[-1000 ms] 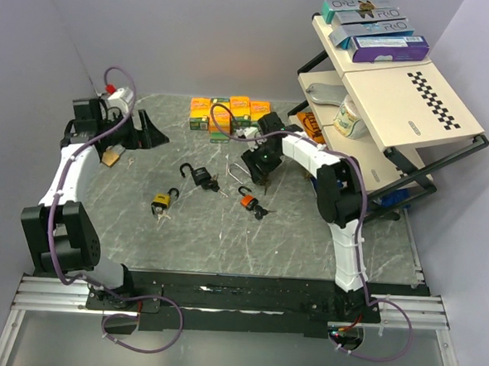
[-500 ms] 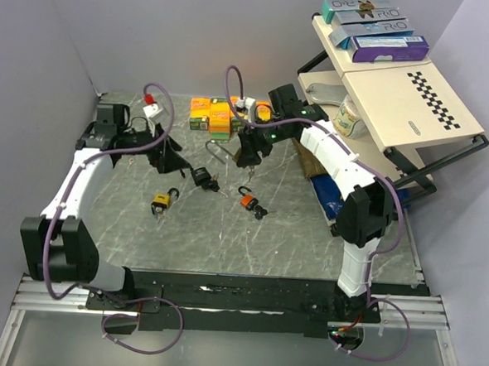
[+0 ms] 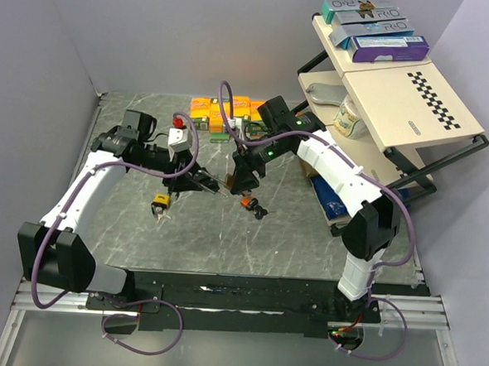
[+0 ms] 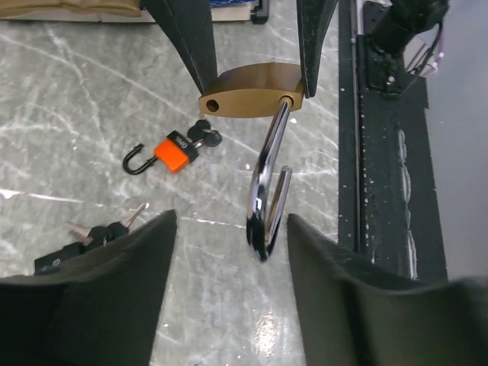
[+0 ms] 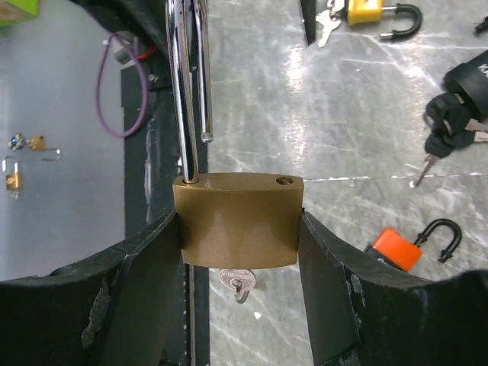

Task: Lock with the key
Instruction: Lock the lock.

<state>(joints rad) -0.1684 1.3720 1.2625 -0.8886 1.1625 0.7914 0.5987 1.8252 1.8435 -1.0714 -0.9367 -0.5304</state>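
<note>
A brass padlock [image 5: 238, 221] hangs above the table with my right gripper [image 5: 238, 232] shut on its body. Its steel shackle [image 5: 187, 84] stands swung open, and a small key [image 5: 238, 279] sits in the keyhole underneath. In the left wrist view the same padlock [image 4: 252, 93] shows between the right fingers. The shackle [image 4: 267, 191] points toward my left gripper [image 4: 229, 297], which is open. The shackle's bend lies between the left fingers [image 4: 114, 290] without touching them. In the top view both grippers meet mid-table, left [image 3: 207, 181] and right [image 3: 241, 176].
An orange padlock [image 3: 247, 202] with keys and a yellow padlock [image 3: 160, 202] lie on the table. A black padlock [image 4: 57, 259] with keys lies under the left arm. Small boxes [image 3: 224, 111] line the back; a shelf rack [image 3: 382, 100] stands at the right.
My left arm swung from the far left corner to the table's middle, and its jaws narrowed. My right arm carried the brass padlock toward the left arm.
</note>
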